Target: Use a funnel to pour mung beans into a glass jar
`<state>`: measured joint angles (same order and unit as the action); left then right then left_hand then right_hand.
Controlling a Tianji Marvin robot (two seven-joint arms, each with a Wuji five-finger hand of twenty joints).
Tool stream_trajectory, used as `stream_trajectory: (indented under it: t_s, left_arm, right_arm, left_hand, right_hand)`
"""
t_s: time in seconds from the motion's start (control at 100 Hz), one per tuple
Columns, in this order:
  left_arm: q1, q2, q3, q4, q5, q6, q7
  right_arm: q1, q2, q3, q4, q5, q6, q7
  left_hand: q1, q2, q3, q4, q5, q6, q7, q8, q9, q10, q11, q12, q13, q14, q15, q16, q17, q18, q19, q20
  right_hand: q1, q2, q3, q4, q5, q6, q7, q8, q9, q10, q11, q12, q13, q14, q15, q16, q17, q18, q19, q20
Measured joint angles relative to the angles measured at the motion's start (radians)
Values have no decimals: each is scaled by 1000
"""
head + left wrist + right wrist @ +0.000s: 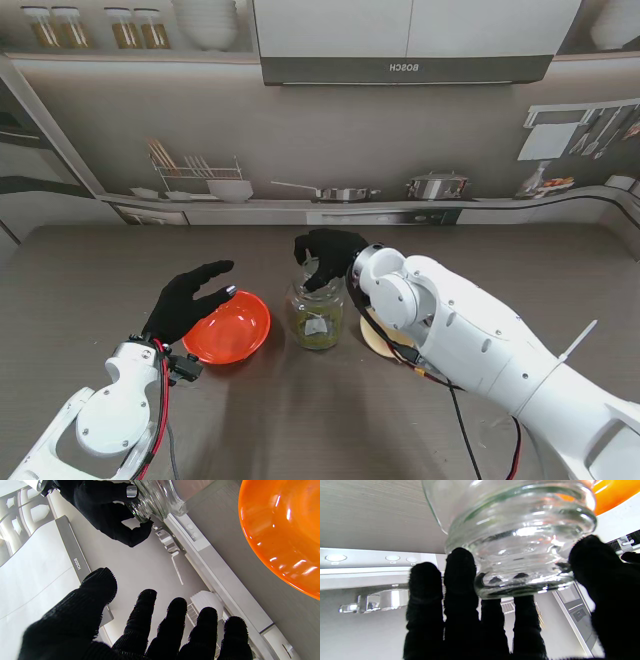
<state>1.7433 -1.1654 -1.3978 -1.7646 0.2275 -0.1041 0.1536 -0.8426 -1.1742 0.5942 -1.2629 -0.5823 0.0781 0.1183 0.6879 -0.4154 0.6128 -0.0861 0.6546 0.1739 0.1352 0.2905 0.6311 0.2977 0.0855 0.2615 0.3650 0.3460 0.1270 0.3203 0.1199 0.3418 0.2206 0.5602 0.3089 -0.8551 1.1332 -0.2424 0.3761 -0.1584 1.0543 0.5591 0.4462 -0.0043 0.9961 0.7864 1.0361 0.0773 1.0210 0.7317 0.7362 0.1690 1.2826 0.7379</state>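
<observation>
Jar (316, 318) upright near the middle of the table (90, 262), mouth up, long axis vertical, green beans (317, 331) filling the lower part of the glass. Clear glass piece at its top gripped by the right robot hand (325, 258), reaching in from the right edge of the table and coming down over the top. In the right wrist view, fingers (461, 565) pressed against one side of the ringed glass piece and the thumb against the other, so holding that piece and not merely hovering. Mouth partly covered by that palm in the stand view.

Orange bowl (232, 328) just beside the jar, toward the left edge of the table, apparently touching or nearly so; cannot tell which. No beans visible inside, only glossy orange.

Left robot hand (190, 298) spread wide and holding nothing, poised over the left rim of the bowl, fingers pointing toward the jar. From the left wrist, bowl (282, 530) close to the fingertips (147, 597) and jar (157, 497) off in a different direction.

Pale round thing (374, 338) lying by the jar toward the right edge, half hidden under the right arm; funnel or lid, cannot tell.

Judged from this: right robot hand already at the jar, left robot hand nearer the bowl by far.
</observation>
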Motion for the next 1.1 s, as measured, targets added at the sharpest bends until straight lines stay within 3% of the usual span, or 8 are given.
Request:
stream_trajectory:
  t_s: [0.48,0.81,1.1]
  left_arm:
    - [-1,0,2,-1,-7,11,-7]
    - [-2,0,2,-1,-10,14,-12]
    - [-2,1,2,-1,-12,14,-14]
  right_arm:
    - [-33,16,24,-31,-29,-24,-3]
    - [-44,22,27,-40,-71,-29,-20]
    - [-46,26,26,-44,-99,-38,-29]
  left_hand:
    - [0,0,0,0,0,1,0,0,0,0,0,0,0,0,0,0,0,0,0,0]
    - [0,0,0,0,0,1,0,0,0,0,0,0,0,0,0,0,0,0,0,0]
    - [0,0,0,0,0,1,0,0,0,0,0,0,0,1,0,0,0,0,0,0]
  right_hand:
    - [0,-26,23,3,-12,-18,-17,2,-37,0,-2,-5,-27,-9,0,0,-29,0,0,2]
    - [-31,-39,47,32,-111,-24,-61,3,-140,1,-23,-25,-97,-65,1,-1,-70,0,0,2]
    - [-50,-39,48,33,-147,-39,-113,3,-202,3,-82,-78,-156,-56,-36,-12,-100,0,-24,2]
